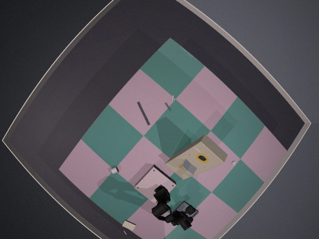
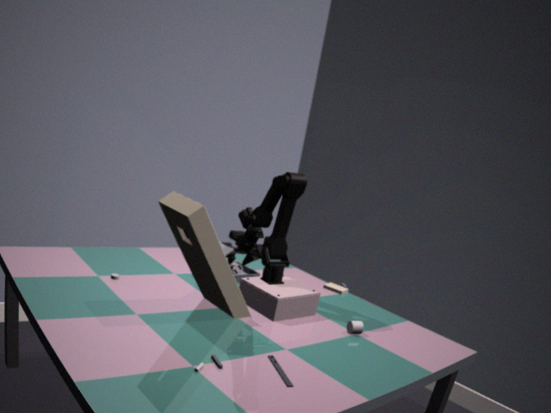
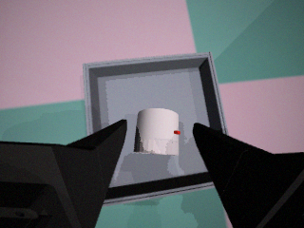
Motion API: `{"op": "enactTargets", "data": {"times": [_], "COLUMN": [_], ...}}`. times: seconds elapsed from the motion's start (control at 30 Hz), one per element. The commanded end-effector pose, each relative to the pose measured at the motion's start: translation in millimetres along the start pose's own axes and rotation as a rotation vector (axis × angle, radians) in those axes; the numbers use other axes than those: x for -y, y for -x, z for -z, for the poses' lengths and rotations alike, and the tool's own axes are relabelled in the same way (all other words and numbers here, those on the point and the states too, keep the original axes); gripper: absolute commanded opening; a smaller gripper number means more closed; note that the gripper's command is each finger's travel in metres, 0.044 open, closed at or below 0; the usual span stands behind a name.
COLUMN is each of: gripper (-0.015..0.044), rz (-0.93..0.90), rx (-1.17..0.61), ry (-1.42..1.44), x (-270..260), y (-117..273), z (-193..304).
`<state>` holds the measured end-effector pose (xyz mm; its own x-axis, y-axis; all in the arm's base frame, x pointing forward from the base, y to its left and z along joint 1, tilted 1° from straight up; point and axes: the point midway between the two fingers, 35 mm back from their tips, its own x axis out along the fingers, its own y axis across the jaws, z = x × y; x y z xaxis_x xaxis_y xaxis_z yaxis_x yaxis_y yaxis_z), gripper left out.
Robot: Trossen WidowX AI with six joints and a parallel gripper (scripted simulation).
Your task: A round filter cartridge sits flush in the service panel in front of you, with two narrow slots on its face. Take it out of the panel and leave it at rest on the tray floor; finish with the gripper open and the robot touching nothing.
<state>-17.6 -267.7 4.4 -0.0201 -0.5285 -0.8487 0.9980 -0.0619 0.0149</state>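
Note:
The white cartridge point(image 3: 158, 127) point(image 2: 237, 268) is in the grey tray point(image 3: 86, 102) point(image 2: 253, 272) point(image 1: 184, 202), apparently lying on its side. A small red mark shows on its side in the wrist view, and its slotted face shows in the exterior view. My gripper point(image 3: 160, 125) is open, with one finger on each side of the cartridge and a visible gap on both sides in the wrist view. The beige service panel point(image 1: 215, 153) point(image 2: 219, 267) leans beside the tray, and its yellow-ringed round opening point(image 1: 202, 158) is dark and empty.
A grey plate point(image 1: 189, 167) stands on the panel's face. The pink base block point(image 1: 154, 177) point(image 2: 294, 298) is near the tray. A white cylinder point(image 1: 114, 170) point(image 2: 355, 327), a dark bar point(image 1: 143, 113) point(image 2: 280, 370) and a beige block point(image 1: 128, 225) point(image 2: 336, 287) lie farther off.

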Motion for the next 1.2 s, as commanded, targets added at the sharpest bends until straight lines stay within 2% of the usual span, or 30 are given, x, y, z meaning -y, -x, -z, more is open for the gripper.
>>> {"op": "enactTargets", "data": {"times": [0.0, 0.03, 0.2, 0.33, 0.4, 0.47, 0.5, 1.17], "gripper": [0.042, 0.044, 0.044, 0.044, 0.044, 0.044, 0.044, 0.044], "rz": [0.0, 0.0, 0.0, 0.0, 0.0, 0.0, 0.003, 0.003], "rx": [0.002, 0.002, 0.002, 0.001, 0.001, 0.001, 0.008, 0.008], "ry": [0.0, 0.0, 0.0, 0.0, 0.0, 0.0, -0.004, -0.004], "x": [0.1, 0.1, 0.1, 0.3, 0.2, 0.2, 0.6, 0.6], "y": [0.2, 0.2, 6.7, 52.0, 61.3, 61.3, 46.7, 46.7], "z": [-0.7, -0.7, -6.5, -32.6, -35.7, -35.7, -31.4, -31.4]}}
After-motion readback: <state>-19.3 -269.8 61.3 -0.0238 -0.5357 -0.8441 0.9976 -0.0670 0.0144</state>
